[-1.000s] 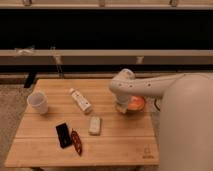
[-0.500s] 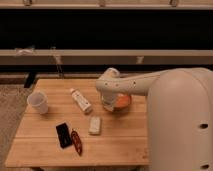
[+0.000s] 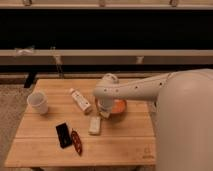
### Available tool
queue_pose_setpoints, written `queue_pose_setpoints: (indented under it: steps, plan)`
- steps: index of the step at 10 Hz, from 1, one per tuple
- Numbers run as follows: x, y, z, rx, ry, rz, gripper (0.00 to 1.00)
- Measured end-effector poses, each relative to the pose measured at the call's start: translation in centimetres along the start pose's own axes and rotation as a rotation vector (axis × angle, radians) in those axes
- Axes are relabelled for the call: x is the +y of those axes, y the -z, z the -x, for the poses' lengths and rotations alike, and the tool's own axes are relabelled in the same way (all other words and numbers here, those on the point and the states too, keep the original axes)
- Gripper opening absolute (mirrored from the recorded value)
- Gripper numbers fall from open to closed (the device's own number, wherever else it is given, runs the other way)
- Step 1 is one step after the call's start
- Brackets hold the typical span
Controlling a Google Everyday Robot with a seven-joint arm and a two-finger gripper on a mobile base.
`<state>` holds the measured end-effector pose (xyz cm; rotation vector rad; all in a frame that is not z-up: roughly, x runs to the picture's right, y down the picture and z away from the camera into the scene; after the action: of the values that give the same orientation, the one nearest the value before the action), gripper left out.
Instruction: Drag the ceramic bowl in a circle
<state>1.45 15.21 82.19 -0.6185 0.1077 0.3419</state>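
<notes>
Camera view: nearest, the large white arm is seen reaching in from the right, and the gripper (image 3: 104,111) is lowered at the left edge of the ceramic bowl (image 3: 119,106), which sits on the wooden table (image 3: 125,142) under and just right of it. The drag appears to be under way; the next move calls for steady downward contact while the bowl is swept along a curved path. Just below-left of the gripper a small white block (image 3: 95,125) lies, and a white bottle (image 3: 80,100) just left; both could be struck. Further left, a black device (image 3: 63,135), a red tool (image 3: 76,142) and a white cup (image 3: 38,102) are well apart.
</notes>
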Motion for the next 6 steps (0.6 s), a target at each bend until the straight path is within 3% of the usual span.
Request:
queue_pose_setpoints:
  steps: [4,6]
  plan:
    - [0.47,0.24,-1.38,-0.002,-0.038,0.005,0.74]
    - [0.16,0.27,-1.63,0.000,-0.047,0.003,0.80]
